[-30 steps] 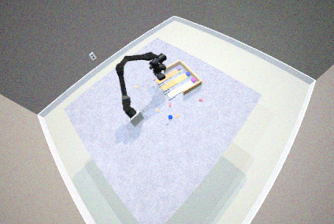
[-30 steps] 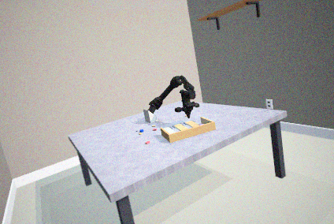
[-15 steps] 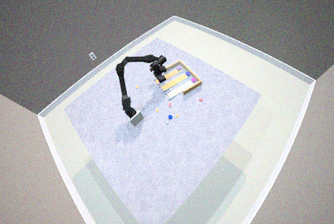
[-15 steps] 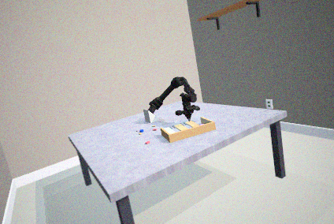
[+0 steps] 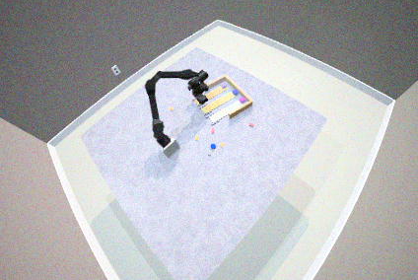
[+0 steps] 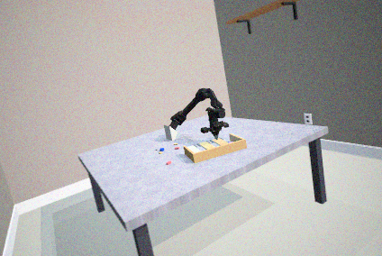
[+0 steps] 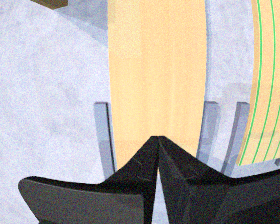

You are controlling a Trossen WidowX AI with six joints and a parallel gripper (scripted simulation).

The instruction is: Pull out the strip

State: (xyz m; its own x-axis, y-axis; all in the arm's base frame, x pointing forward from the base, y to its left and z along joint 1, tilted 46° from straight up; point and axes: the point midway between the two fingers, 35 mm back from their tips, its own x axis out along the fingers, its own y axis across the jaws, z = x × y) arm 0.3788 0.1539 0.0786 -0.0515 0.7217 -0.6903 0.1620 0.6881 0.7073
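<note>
My gripper (image 5: 201,101) (image 6: 216,138) (image 7: 157,141) is shut, with nothing between its fingertips. In the wrist view its tips are over the near part of the plain wooden strip (image 5: 216,94) (image 7: 158,75); whether they touch it I cannot tell. A pale purple cube (image 5: 225,86) sits at that strip's far end. The green-lined strip (image 7: 267,85) (image 5: 218,104) lies beside it, with a blue cube (image 5: 236,93) at its far end. A white strip (image 5: 221,116) has a magenta cube (image 5: 243,100) at its far end. No label is readable, and no cube shows in the wrist view.
A wooden tray wall (image 5: 243,109) (image 6: 216,150) surrounds the far ends of the strips. Low grey guides (image 7: 104,135) (image 7: 209,125) flank the plain strip. A blue piece (image 5: 213,146) (image 6: 161,150) and several small red and yellow pieces lie scattered on the table.
</note>
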